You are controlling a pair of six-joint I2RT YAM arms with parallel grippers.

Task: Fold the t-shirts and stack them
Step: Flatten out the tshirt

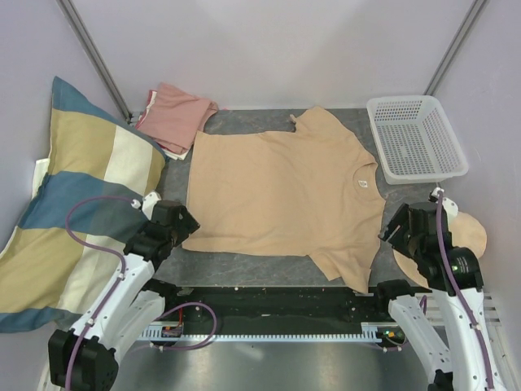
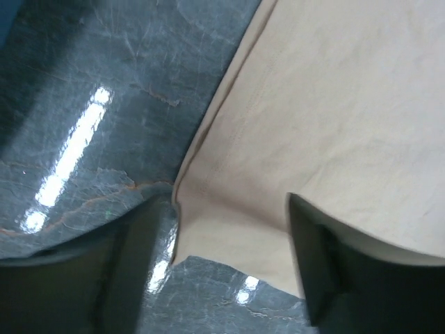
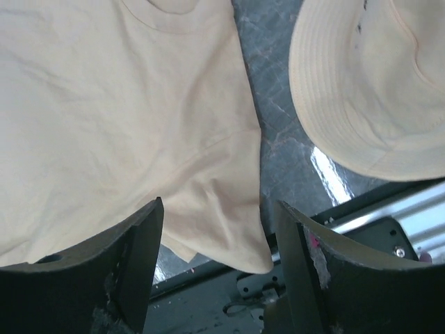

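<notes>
The tan t-shirt [image 1: 281,191] lies spread flat on the dark mat, neck to the right, with its small white label [image 1: 361,182] showing. The salmon-pink t-shirt [image 1: 175,116] sits folded at the back left. My left gripper [image 1: 181,220] stands open over the tan shirt's near-left hem corner [image 2: 229,229], which lies loose between the fingers [image 2: 327,264]. My right gripper [image 1: 395,228] is open too, held high beside the shirt's right edge with nothing between its fingers, and the near sleeve [image 3: 222,223] hangs past the mat's edge.
A blue, yellow and cream striped pillow [image 1: 73,204] fills the left side. A white mesh basket [image 1: 415,138] stands at the back right. A round beige hat [image 1: 468,236] lies just right of my right gripper. The metal rail [image 1: 269,330] runs along the near edge.
</notes>
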